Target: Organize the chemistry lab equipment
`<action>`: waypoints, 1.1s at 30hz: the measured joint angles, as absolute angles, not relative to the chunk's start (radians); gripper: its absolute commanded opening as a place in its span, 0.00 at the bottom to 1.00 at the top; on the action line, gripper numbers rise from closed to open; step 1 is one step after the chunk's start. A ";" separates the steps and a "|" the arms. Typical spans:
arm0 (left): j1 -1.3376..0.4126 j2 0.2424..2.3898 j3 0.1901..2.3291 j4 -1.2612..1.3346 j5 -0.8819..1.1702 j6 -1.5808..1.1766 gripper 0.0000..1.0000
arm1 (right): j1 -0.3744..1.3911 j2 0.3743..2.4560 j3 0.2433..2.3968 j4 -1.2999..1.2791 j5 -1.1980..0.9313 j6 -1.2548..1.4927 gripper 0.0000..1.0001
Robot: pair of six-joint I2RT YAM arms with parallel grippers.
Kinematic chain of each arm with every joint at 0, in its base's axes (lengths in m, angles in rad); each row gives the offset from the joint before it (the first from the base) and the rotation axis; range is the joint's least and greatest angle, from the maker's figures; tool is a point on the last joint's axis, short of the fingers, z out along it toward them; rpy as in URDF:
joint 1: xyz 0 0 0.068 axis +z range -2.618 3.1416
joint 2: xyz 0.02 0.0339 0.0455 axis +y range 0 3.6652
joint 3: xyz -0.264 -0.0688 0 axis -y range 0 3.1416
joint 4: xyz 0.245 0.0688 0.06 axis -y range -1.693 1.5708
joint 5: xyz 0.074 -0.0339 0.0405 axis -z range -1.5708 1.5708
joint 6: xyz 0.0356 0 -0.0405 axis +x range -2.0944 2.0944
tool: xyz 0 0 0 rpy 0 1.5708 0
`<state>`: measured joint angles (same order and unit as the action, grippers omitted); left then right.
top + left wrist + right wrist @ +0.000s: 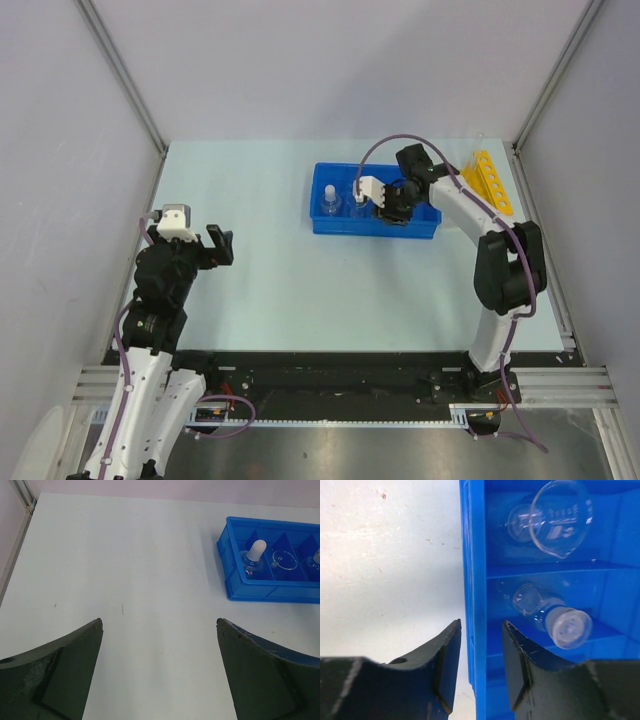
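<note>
The blue divided tray [330, 226] sits at the back right of the table. A clear vial with a white stopper [329, 201] stands in its left end compartment, and a small glass beaker [353, 203] is in the one beside it. In the right wrist view another stoppered vial [551, 616] and the beaker [560, 521] show from above. My right gripper [481, 623] hovers above the tray's long wall [476, 580], its jaws slightly apart. My left gripper [160, 622] hangs wide open over bare table, far left of the tray [235, 587].
The yellow holed rack [492, 181] lies at the back right, just beyond the right arm's elbow. Grey walls close in the table on the left, back and right. The left arm [165, 280] stands near the table's left edge.
</note>
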<state>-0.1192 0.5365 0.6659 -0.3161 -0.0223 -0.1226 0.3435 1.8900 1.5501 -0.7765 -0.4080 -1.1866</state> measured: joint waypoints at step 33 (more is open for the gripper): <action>-0.117 0.513 1.011 -0.373 0.507 -0.369 1.00 | -0.145 0.852 1.374 -0.551 -0.260 0.037 1.00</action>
<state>-0.1173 0.5129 1.0111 -0.3729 0.5068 -0.3691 -0.1452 0.8520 1.3739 -0.5510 -0.2596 0.0372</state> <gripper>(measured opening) 0.996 0.994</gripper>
